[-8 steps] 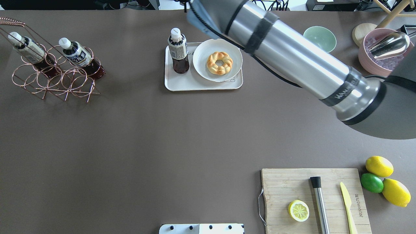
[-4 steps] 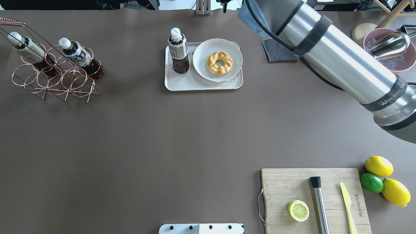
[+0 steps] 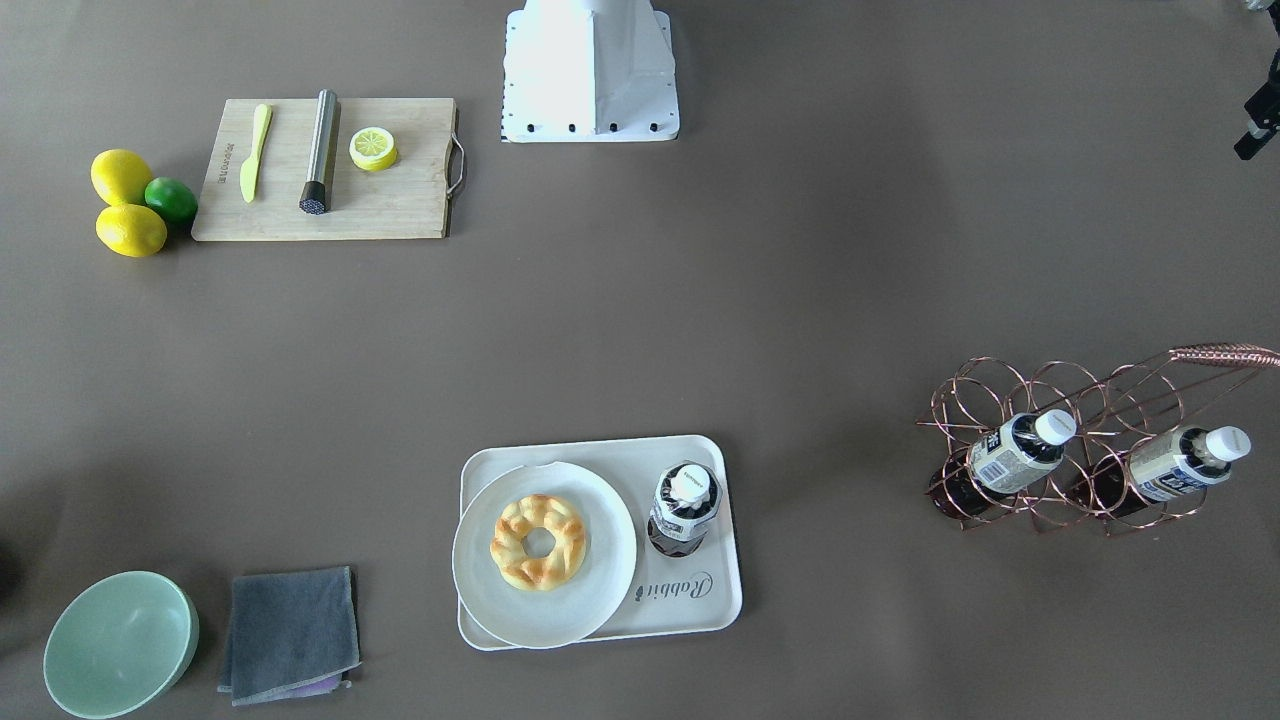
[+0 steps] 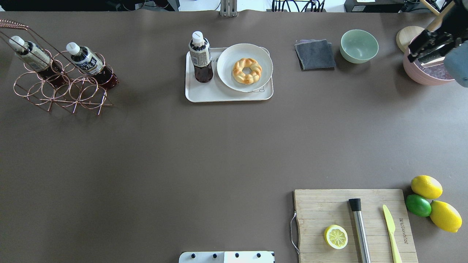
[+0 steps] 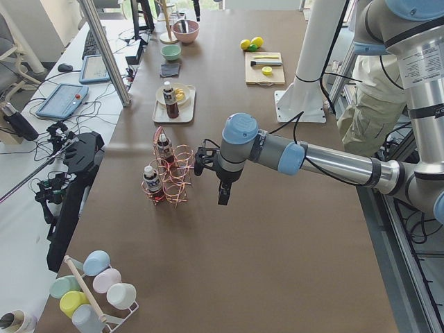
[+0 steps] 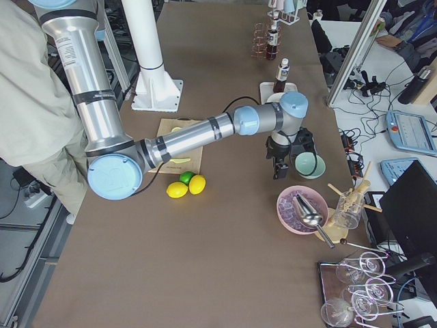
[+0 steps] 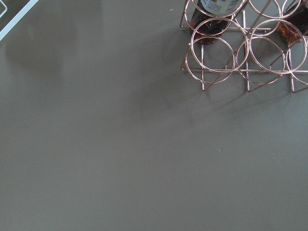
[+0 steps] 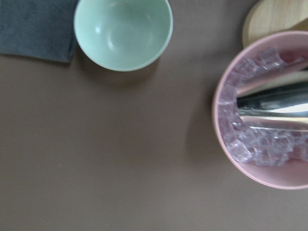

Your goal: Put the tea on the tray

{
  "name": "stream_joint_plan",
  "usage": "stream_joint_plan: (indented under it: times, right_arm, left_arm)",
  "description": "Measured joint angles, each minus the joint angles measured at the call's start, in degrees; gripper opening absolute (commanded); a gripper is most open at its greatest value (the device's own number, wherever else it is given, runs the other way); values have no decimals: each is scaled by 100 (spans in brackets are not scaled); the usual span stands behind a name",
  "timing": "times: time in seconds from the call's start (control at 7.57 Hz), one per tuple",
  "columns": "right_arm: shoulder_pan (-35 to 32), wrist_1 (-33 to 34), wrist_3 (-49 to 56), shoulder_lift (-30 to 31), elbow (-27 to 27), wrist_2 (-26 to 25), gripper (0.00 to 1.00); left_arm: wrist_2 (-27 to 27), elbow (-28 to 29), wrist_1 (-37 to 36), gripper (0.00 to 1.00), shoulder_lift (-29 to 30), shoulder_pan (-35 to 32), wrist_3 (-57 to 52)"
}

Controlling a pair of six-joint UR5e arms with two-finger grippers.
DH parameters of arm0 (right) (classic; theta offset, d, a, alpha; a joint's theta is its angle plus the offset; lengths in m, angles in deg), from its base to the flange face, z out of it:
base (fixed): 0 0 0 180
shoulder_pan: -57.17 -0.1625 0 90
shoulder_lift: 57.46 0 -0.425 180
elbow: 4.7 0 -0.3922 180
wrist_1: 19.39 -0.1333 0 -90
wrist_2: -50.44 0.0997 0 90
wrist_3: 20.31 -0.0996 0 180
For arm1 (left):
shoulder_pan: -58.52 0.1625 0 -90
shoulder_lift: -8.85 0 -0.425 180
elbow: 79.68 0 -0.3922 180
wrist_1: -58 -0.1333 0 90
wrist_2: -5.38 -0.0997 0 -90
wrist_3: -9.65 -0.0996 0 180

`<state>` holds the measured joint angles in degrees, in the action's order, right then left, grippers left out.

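The tea [image 4: 200,54] stands upright on the left part of the cream tray [image 4: 219,95], free of any gripper; it also shows in the front view [image 3: 683,510] on the tray [image 3: 690,605]. Two alike bottles [image 4: 87,64] lie in the copper rack [image 4: 62,91]. My right gripper [image 4: 415,56] hangs empty at the far right by the pink bowl [image 4: 426,75], its fingers apart. My left gripper [image 5: 222,198] hovers beside the rack; it is open.
A white plate [image 4: 226,73] with a braided pastry [image 4: 247,70] fills the tray's right part. A grey cloth [image 4: 315,54] and green bowl [image 4: 359,45] lie between tray and pink ice bowl. A cutting board [image 4: 321,208], lemons [image 4: 426,186] and a lime sit front right.
My right arm has swung away from above the tray to the far right, uncovering the cloth and green bowl. The tea stays upright on the tray.
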<state>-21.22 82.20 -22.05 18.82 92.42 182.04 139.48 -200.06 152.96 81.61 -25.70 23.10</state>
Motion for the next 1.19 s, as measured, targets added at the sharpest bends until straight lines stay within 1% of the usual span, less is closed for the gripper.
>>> stream_joint_plan:
  times: [0.13,0.26,0.53,0.79,0.93,1.19]
  right_arm:
    - [-367,-1,624,420,-11,78,100]
    - [-654,-3,1035,763,-31,109,100]
    - [-1085,-20,1438,1240,-47,122,100]
    - [-1300,-61,1573,1543,-44,123,100]
    - [-1386,-71,1598,1619,-29,121,100]
    - [-1476,-77,1614,1664,18,124,100]
  left_arm:
    - [-10,-11,-146,96,23,-45,-113]
    - [-19,-56,-211,97,-7,-214,-209]
    - [-71,-60,-232,97,-212,-467,-491]
    - [-175,-1,-235,97,-263,-538,-588]
    - [-196,117,-230,97,-261,-568,-715]
    - [-214,401,-225,97,-257,-932,-1332]
